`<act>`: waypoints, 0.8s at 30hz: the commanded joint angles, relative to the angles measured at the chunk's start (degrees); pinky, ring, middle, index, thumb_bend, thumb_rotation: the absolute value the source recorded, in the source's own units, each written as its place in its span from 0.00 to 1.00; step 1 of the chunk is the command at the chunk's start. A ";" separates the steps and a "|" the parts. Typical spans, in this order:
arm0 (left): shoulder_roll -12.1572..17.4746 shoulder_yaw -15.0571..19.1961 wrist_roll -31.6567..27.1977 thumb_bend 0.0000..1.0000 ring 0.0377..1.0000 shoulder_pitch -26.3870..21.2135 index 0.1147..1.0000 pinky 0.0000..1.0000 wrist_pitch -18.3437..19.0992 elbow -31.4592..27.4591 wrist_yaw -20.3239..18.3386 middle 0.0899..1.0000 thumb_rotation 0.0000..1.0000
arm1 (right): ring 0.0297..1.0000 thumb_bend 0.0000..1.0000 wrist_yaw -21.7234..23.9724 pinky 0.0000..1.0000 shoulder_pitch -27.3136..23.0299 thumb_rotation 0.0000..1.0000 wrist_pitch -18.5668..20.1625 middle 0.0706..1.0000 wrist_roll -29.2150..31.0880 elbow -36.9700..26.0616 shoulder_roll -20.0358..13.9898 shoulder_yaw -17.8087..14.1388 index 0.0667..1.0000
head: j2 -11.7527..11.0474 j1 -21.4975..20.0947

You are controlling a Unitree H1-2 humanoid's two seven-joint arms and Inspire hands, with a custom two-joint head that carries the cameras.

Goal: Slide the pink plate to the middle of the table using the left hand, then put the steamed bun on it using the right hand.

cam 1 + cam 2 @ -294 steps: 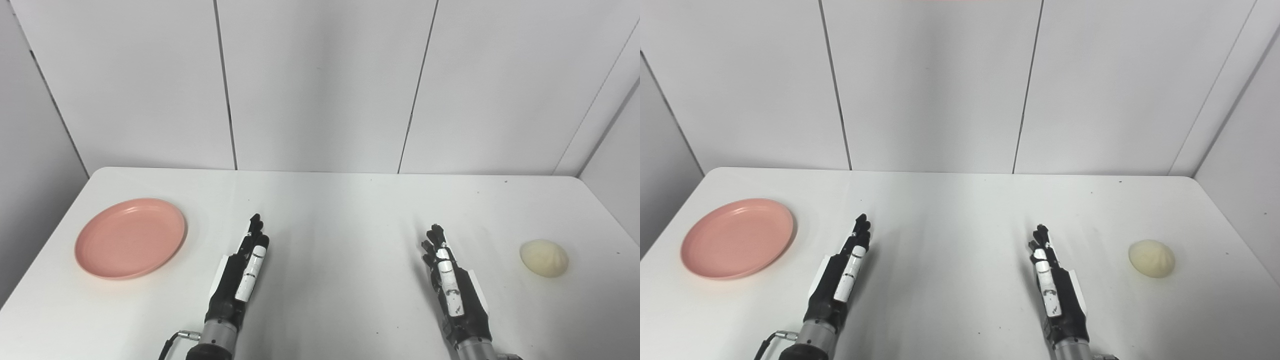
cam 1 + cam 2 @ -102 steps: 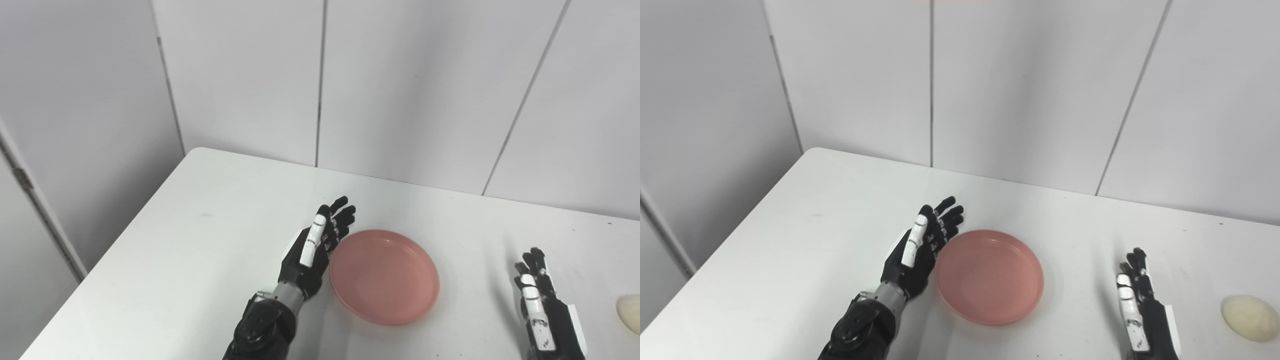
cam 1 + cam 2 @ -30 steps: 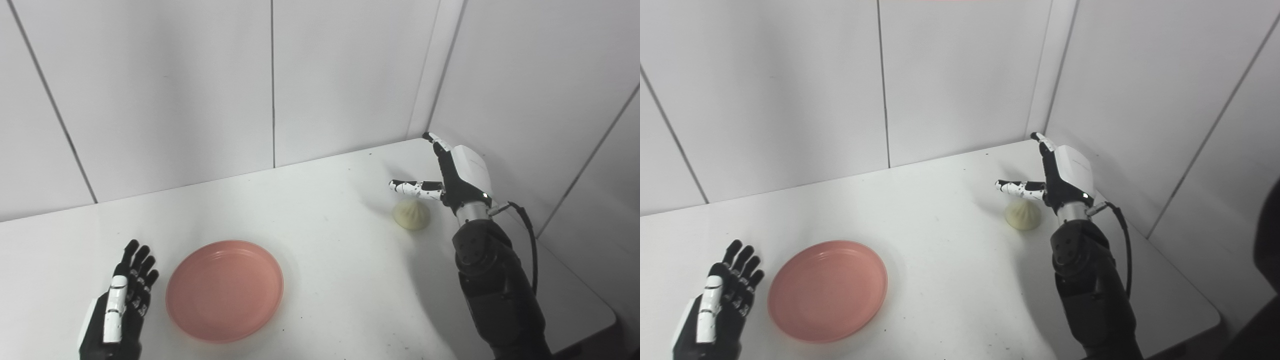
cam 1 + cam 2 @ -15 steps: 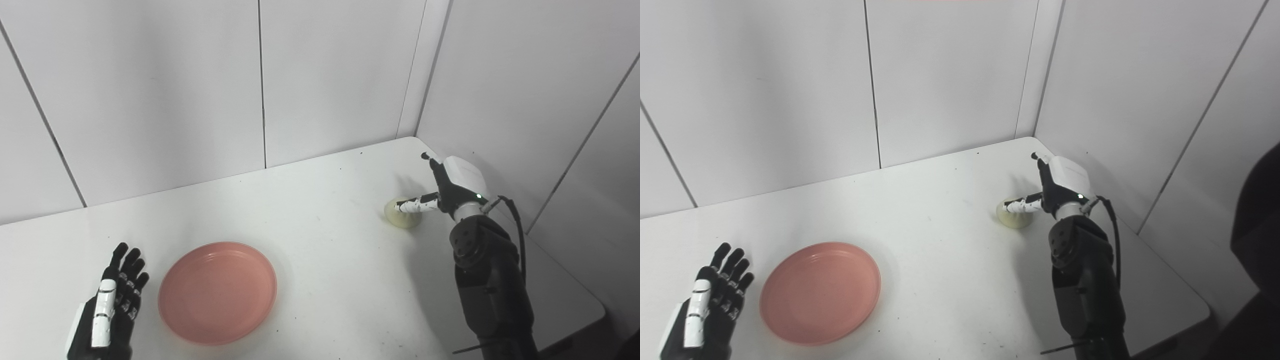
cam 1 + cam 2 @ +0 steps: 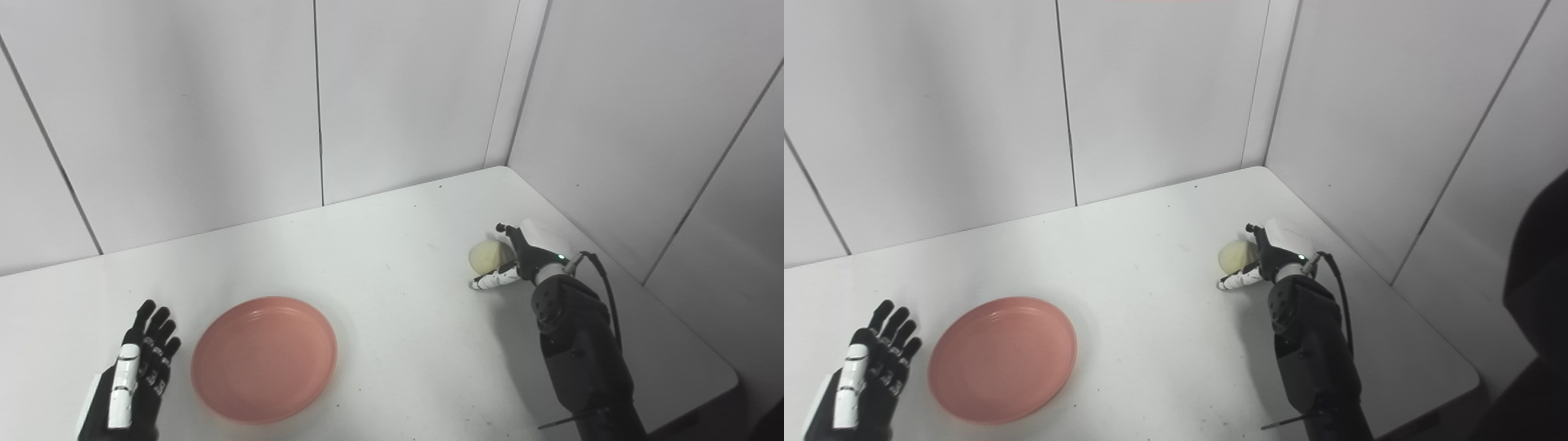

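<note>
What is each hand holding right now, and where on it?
Left hand holds nothing, open beside the pink plate. Right hand is wrapped around the steamed bun's right side; a firm grip cannot be confirmed.

Plate (image 5: 264, 359) plain pink; bun (image 5: 487, 255) pale cream; hands black with white panels; table (image 5: 380, 275) white, dark-speckled.

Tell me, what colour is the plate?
Pink, a plain salmon shade; the plate shows best in the left eye view.
</note>
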 commanded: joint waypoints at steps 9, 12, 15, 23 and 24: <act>0.14 0.63 -1.16 0.58 0.99 -0.02 0.93 1.00 0.87 0.43 -0.26 0.96 0.86 | 0.55 0.79 -10.43 0.50 -1.78 0.05 -0.37 0.59 7.12 2.23 -0.90 -0.59 0.75 | 0.14 0.78; 0.02 0.46 -1.08 0.58 1.00 0.06 0.94 1.00 1.11 0.19 0.03 0.97 0.86 | 0.48 0.55 -15.37 0.51 -1.30 0.00 -0.78 0.42 10.13 2.71 -1.64 0.04 0.53 | 0.17 0.98; -0.44 0.64 -1.34 0.57 1.00 0.27 0.94 1.00 1.74 -0.53 0.59 0.97 0.84 | 0.48 0.53 -18.40 0.50 -1.03 0.00 -0.71 0.45 12.79 1.98 -1.66 0.39 0.46 | 0.13 1.29; -0.31 -0.45 -0.35 0.59 1.00 0.93 0.92 1.00 1.83 -1.53 0.52 0.97 0.84 | 0.42 0.53 -23.94 0.40 -0.46 0.00 -0.50 0.42 16.18 1.80 -2.82 2.13 0.48 | 0.23 2.64; -0.46 -0.54 -0.17 0.59 1.00 0.98 0.92 1.00 1.97 -1.65 0.79 0.97 0.85 | 0.41 0.53 -24.25 0.38 -0.45 0.00 -0.48 0.41 16.54 2.10 -3.10 2.36 0.48 | 0.25 2.84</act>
